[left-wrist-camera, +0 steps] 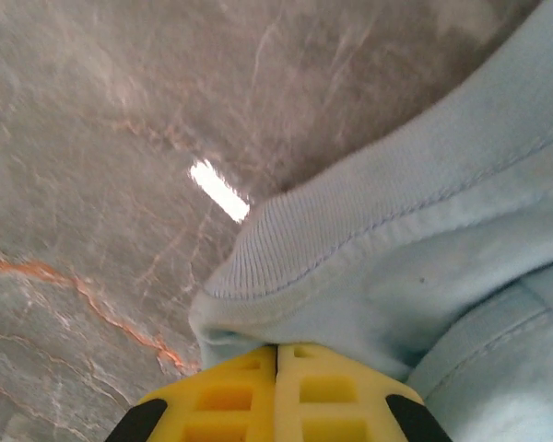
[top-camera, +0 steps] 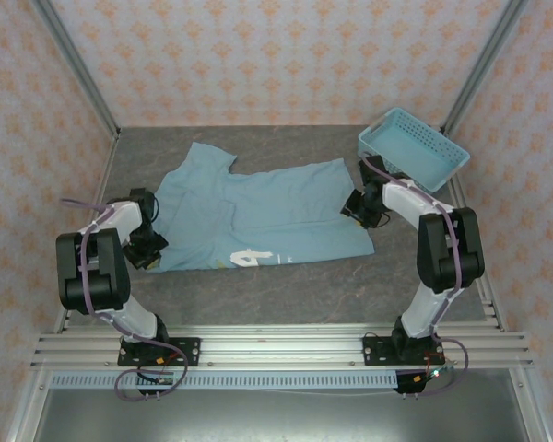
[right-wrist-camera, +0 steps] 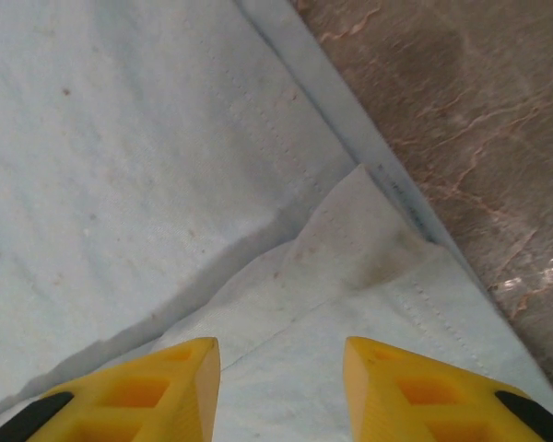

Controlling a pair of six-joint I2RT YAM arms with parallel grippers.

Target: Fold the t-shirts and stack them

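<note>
Both arms are seen bent at the elbow and reaching forward over the surface (top-camera: 304, 290), the left arm (top-camera: 97, 267) folded inward toward the left edge of the t-shirt (top-camera: 267, 207) and the right arm (top-camera: 447, 244) angled inward toward its right edge. The light blue t-shirt is laid flat between them, its long axis running left to right, with the ribbed neck end turned toward the left arm and the hemmed end toward the right. One sleeve (top-camera: 207, 158) is pointed toward the far left, and a strip of white lettering (top-camera: 251, 256) is shown at the near edge. The left claw (top-camera: 147, 247) is pressed closed, and in the left wrist view a bunched fold of the ribbed edge (left-wrist-camera: 286, 267) is pinched at its yellow fingertips (left-wrist-camera: 276, 391). The right claw (top-camera: 358, 207) is held open, its fingers spread above a turned-over corner (right-wrist-camera: 350, 249) of the hem, with cloth lying beneath and between them. A light blue perforated basket (top-camera: 440, 173) is set at the far right, apart from the t-shirt.
</note>
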